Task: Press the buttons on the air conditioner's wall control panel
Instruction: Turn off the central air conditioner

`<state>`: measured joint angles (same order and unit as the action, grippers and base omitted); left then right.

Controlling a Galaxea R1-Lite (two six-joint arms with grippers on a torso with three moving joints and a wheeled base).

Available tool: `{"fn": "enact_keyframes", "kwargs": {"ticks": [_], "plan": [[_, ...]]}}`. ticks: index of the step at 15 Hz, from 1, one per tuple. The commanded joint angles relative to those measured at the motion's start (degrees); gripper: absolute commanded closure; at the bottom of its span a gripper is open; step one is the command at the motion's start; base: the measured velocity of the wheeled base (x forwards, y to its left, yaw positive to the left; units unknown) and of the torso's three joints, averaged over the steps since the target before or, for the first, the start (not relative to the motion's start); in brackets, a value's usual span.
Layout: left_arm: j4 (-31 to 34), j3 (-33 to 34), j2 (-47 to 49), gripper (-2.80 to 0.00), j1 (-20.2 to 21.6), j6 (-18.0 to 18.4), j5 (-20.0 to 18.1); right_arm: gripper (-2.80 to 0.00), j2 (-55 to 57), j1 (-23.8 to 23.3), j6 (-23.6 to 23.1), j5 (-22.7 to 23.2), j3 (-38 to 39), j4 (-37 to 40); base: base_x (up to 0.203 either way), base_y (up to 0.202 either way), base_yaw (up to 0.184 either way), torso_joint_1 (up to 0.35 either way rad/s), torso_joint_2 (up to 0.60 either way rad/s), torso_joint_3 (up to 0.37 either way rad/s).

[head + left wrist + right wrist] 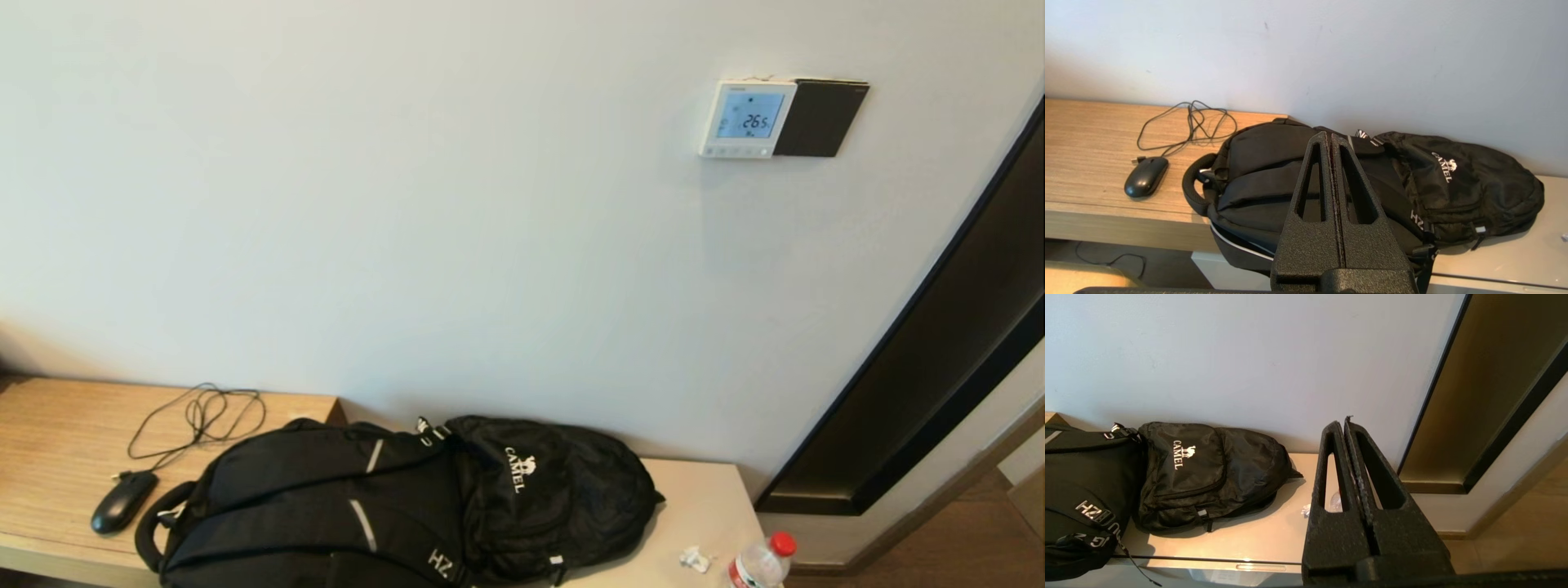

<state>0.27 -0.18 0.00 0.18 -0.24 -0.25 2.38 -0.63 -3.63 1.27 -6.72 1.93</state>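
No press is under way: the air conditioner's wall control panel [748, 118] is mounted high on the wall, its screen lit, and the buttons [735, 151] along its bottom edge are not being touched. The left gripper [1329, 136] is held closed above a black backpack [1274, 175]; the right gripper [1344, 424], also closed, is held low near the counter [1257, 539]. The whole reach is judged still to come.
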Motion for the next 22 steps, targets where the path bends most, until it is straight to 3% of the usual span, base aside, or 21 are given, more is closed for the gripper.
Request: {"fn": "enact_keyframes", "kwargs": {"ticks": [1,4,7,14,19,22], "plan": [[0.0,0.0,-0.1,0.00,0.0,0.0,0.0,0.00,8.3,0.1,-0.2,0.0,-5.7,-0.4,0.000,0.000,0.000,0.000,0.00,0.000],[0.0,0.0,-0.1,0.00,0.1,0.0,0.0,0.00,22.5,1.1,-0.1,-0.1,-15.0,-2.6,0.000,0.000,0.000,0.000,0.00,0.000],[0.0,0.0,-0.1,0.00,0.1,0.0,0.0,0.00,39.2,0.9,-0.2,-0.1,-23.4,-9.5,0.000,0.000,0.000,0.000,0.00,0.000],[0.0,0.0,-0.1,0.00,0.1,0.0,0.0,0.00,76.5,-5.2,-0.4,0.0,-49.4,-24.3,0.000,0.000,0.000,0.000,0.00,0.000],[0.0,0.0,-0.1,0.00,0.1,0.0,0.0,0.00,91.4,-5.6,-1.7,1.8,-65.6,-26.7,0.000,0.000,0.000,0.000,0.00,0.000],[0.0,0.0,-0.1,0.00,0.1,0.0,0.0,0.00,94.6,-1.6,-2.2,2.1,-69.5,-27.0,0.000,0.000,0.000,0.000,0.00,0.000]]}}
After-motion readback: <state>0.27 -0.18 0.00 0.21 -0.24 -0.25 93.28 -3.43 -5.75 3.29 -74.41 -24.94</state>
